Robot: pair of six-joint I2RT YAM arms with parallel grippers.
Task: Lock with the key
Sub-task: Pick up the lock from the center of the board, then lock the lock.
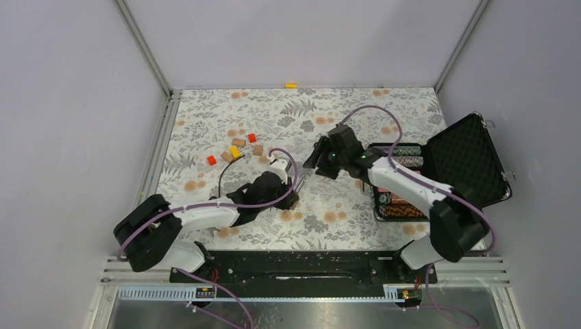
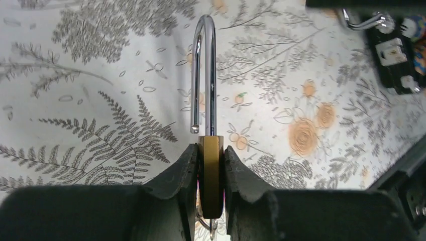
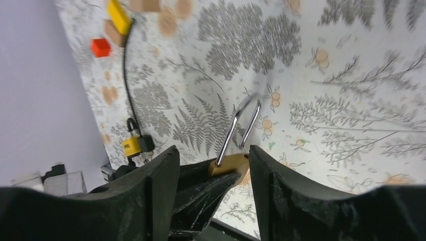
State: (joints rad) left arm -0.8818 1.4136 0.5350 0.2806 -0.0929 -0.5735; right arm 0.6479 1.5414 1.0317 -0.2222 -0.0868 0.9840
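Near the middle of the top view, the left tool (image 2: 211,150) is clamped on the brass body of the padlock (image 2: 210,170), gripping it by its flat sides above the flowered worktop (image 1: 226,116). The steel shackle (image 2: 206,70) stands open, its short leg free of the body. Just up and right of it, the right tool (image 3: 213,153) hangs with fingers spread wide, gripping nothing. An open black case (image 1: 466,157) lies at the right edge.
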